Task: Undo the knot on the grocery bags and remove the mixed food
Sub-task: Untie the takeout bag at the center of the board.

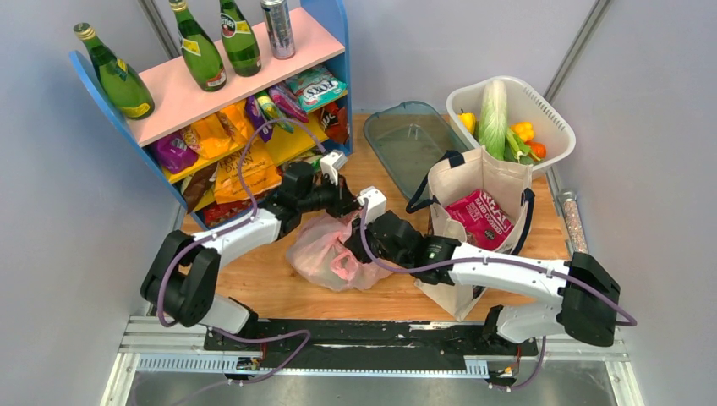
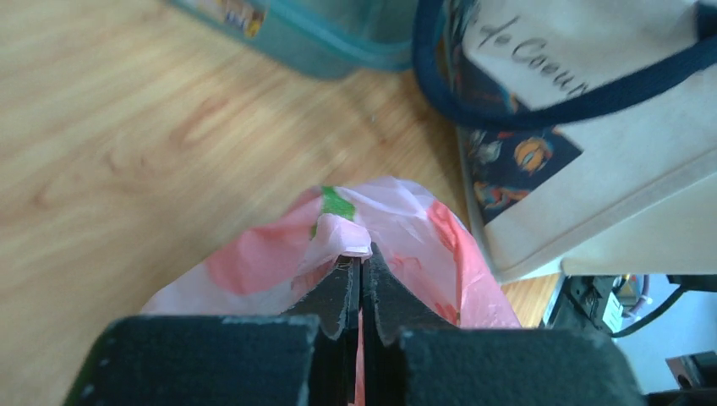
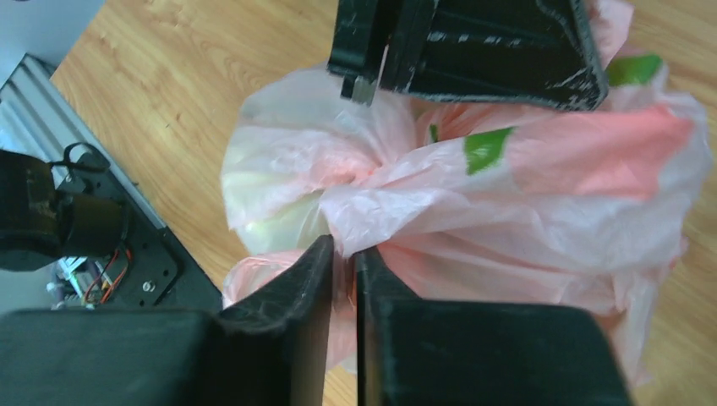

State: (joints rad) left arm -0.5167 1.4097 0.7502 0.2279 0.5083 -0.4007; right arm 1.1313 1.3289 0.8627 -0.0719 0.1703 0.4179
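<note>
The thin translucent pink plastic bag (image 1: 325,254) lies on the wooden table between my arms. Its knot (image 3: 363,190) of twisted handles sits at the top. My left gripper (image 2: 361,258) is shut on a fold of the pink bag (image 2: 279,254) at its far side. My right gripper (image 3: 342,249) is shut on the pink plastic just below the knot. The left gripper also shows in the right wrist view (image 3: 372,80) above the bag. The cream canvas tote (image 1: 478,216) with navy handles stands right of the bag, a magenta crisp packet (image 1: 480,218) inside. The pink bag's contents are hidden.
A blue and pink shelf (image 1: 237,93) with green bottles (image 1: 199,49) and snack packets stands at the back left. A teal tray (image 1: 406,139) lies at the back middle. A white basket (image 1: 554,114) with a pale cabbage (image 1: 493,110) and peppers stands at the back right.
</note>
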